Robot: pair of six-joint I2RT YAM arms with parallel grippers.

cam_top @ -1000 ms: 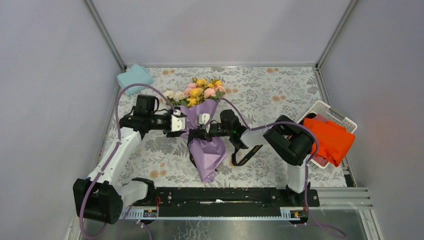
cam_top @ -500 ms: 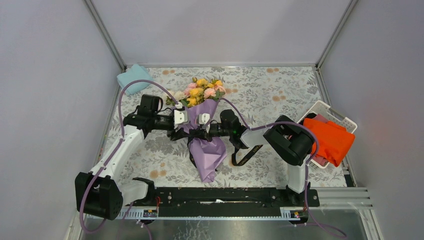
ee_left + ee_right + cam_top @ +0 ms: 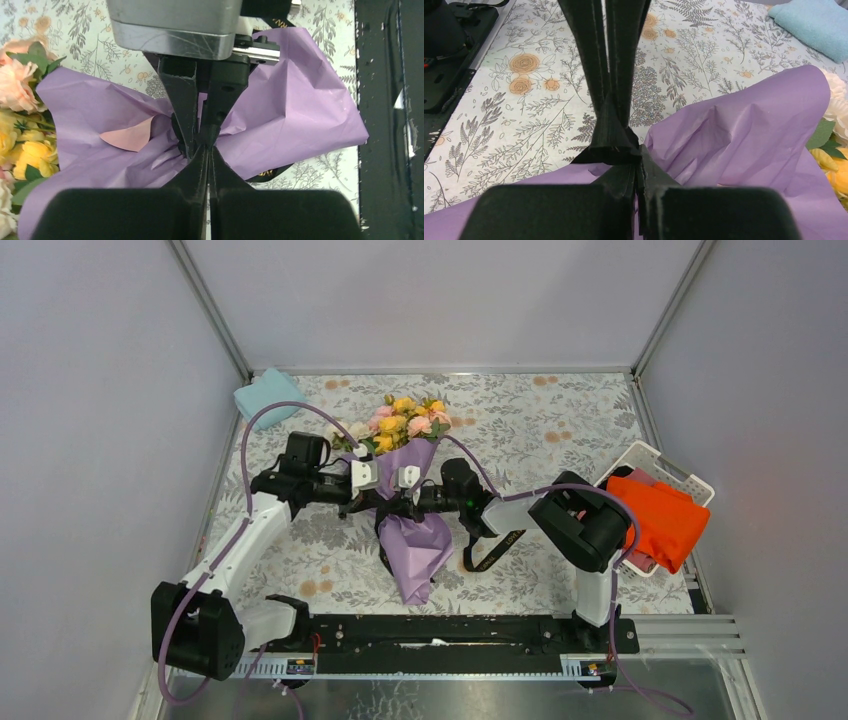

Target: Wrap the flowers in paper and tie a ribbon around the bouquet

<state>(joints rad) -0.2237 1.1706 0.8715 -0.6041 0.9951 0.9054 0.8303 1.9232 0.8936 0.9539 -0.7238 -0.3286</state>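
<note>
One bouquet (image 3: pixel 410 535) lies mid-table (image 3: pixel 560 420), flowers (image 3: pixel 400 418) at the far end. Two hands meet at its pinched waist: left hand (image 3: pixel 207 154) and right hand (image 3: pixel 637 161), both closed, tips touching; what they pinch is unclear. One ribbon (image 3: pixel 492 553) lies just right.

Note the paper (image 3: pixel 300 110): a thin, matt lilac sheet, creased and crumpled. The flowers (image 3: pixel 403 418) look like soft fabric, without gloss. You see the bench (image 3: pixel 560 420) covered in a smooth, matt cloth printed with a floral pattern. The ribbon (image 3: pixel 497 548) is a thin black fabric band. The jaws of the left gripper (image 3: pixel 207 150) read as matt black plastic, the basket (image 3: pixel 645 451) as white plastic, and the orange cloth (image 3: pixel 665 525) as soft and matt.
</note>
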